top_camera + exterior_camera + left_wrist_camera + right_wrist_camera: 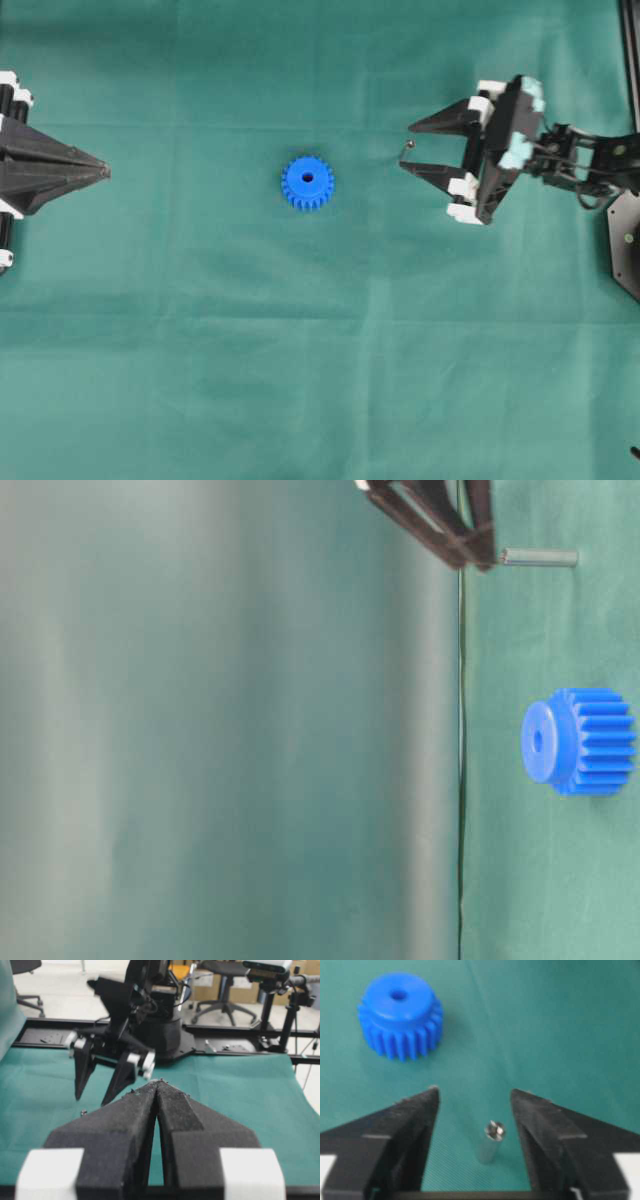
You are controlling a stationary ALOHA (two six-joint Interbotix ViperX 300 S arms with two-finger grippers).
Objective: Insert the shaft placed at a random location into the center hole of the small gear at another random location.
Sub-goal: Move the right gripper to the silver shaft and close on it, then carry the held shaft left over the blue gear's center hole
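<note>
Right gripper (475, 1110), jaws spread wide and holding nothing, straddles the upright shaft (490, 1141); small gear (400, 1015) lies beyond, toward the closed left gripper (100, 170).

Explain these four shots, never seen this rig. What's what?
Two robot arms face each other across a green cloth. Views: one from overhead, one from table height (turned sideways), one camera on each wrist. The left gripper has its black fingers together and holds nothing. The right gripper is open, straddling a tiny silvery metal pin that stands upright on the cloth, not gripped. A bright blue plastic toothed gear lies flat between the arms, centre hole empty.
</note>
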